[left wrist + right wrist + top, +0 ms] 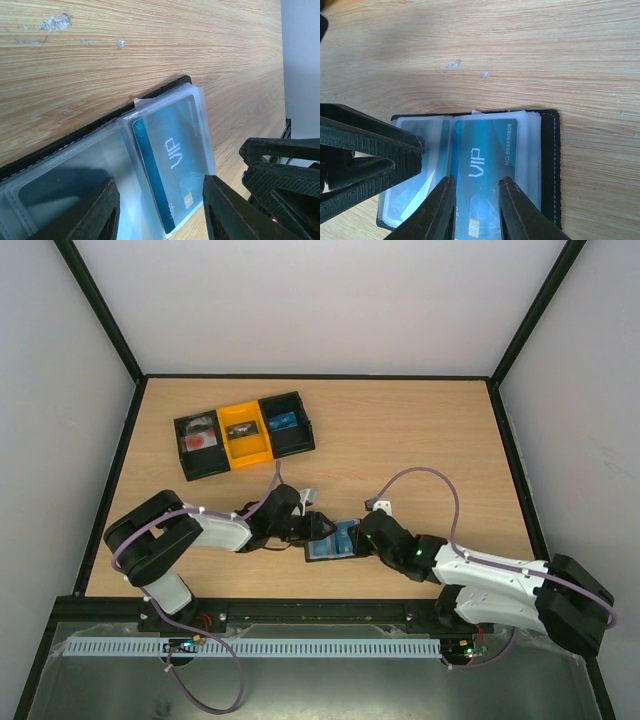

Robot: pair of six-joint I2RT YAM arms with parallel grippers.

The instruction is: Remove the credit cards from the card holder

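A blue card (485, 160) sits sleeved in the open holder (550, 165) by the bench's (400, 430) near edge, left gripper (160, 180) spread, right gripper's (477, 182) hold unclear.

I saw the wallet (330, 540) lying open on the table (420, 430), near the front edge and between the two arms. The left gripper (305, 528) was at its left side, over the left half. The right gripper (362, 537) was at its right side, over the right half. A card (485, 160) sat in a sleeve of that right half, under the right fingers (440, 210). The tray (250, 450) was behind and to the left, well apart from the wallet.
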